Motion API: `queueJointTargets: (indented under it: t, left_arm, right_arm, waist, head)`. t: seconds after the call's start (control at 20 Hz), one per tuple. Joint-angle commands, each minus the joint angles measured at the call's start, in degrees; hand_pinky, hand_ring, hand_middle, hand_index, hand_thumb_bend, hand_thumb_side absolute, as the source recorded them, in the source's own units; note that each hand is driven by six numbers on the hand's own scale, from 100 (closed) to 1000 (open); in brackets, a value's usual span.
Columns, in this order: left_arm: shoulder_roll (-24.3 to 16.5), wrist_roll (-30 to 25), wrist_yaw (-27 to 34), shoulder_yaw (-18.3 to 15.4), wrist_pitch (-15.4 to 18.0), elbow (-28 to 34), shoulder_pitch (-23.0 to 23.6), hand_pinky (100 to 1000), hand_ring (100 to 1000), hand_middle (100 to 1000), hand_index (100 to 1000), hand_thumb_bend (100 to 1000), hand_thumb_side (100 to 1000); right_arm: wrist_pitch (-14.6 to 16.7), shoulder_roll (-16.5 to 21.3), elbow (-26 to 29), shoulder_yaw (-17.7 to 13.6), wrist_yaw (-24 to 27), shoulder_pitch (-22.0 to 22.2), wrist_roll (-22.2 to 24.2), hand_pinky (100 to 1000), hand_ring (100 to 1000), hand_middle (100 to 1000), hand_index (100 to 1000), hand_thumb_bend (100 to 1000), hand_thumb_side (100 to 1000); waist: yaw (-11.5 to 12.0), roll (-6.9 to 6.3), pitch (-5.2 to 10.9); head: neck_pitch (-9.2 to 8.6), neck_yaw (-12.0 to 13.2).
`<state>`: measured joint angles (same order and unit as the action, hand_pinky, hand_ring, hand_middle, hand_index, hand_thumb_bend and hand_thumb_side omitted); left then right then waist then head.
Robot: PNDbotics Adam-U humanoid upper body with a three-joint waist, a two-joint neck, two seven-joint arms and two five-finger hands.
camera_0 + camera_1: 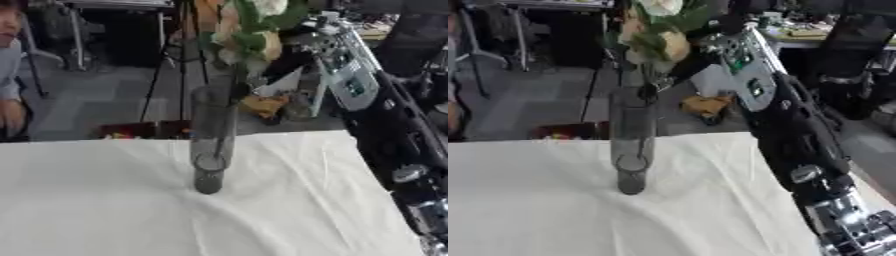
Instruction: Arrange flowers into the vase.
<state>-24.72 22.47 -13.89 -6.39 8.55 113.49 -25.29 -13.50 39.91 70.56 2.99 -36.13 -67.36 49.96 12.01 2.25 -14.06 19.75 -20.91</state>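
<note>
Vase [212, 145] holds flowers [249, 35]; right hand [710, 42] seemingly alongside

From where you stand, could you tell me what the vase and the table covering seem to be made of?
The vase looks like clear glass or plastic, slightly smoky: the stem inside shows through its wall. The table covering looks like white matte cloth, since it lies in soft wrinkles.

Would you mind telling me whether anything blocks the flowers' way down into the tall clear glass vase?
Nothing visible does. The pale cream flowers with green leaves sit right above the tall clear glass vase, their stem already running down inside it, with the right hand beside the stems at the vase mouth.
</note>
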Motion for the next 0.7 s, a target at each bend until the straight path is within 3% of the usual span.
queueJointTargets:
  t: [0.05, 0.2, 0.7]
  left_arm:
    - [-1.30, -0.15, -0.11, -0.38, 0.01, 1.10, -0.62, 804, 920, 942, 988, 100, 1000]
    - [-1.22, -0.14, -0.11, -0.37, 0.01, 1.10, -0.65, 804, 920, 942, 989, 100, 1000]
    - [-1.30, -0.04, -0.14, -0.40, 0.03, 1.10, -0.65, 804, 921, 943, 989, 100, 1000]
  right_arm:
    - [-0.54, 0.79, -0.07, 0.10, 1.09, -1.47, -0.44, 940, 996, 1000, 1000, 1000, 581]
    - [-0.63, 0.41, -0.69, 0.55, 1.64, -1.56, -0.38, 940, 996, 1000, 1000, 1000, 578]
    - [-0.31, -0.27, -1.35, 0.87, 2.40, -2.11, -0.64, 940, 997, 1000, 1000, 1000, 579]
  waist:
    - [0.09, -0.07, 1.37]
    - [0.29, -0.02, 1.36]
    - [0.46, 0.11, 1.42]
  head:
    - [-1.28, 0.67]
    - [-2.09, 0.95]
    - [-1.42, -0.50]
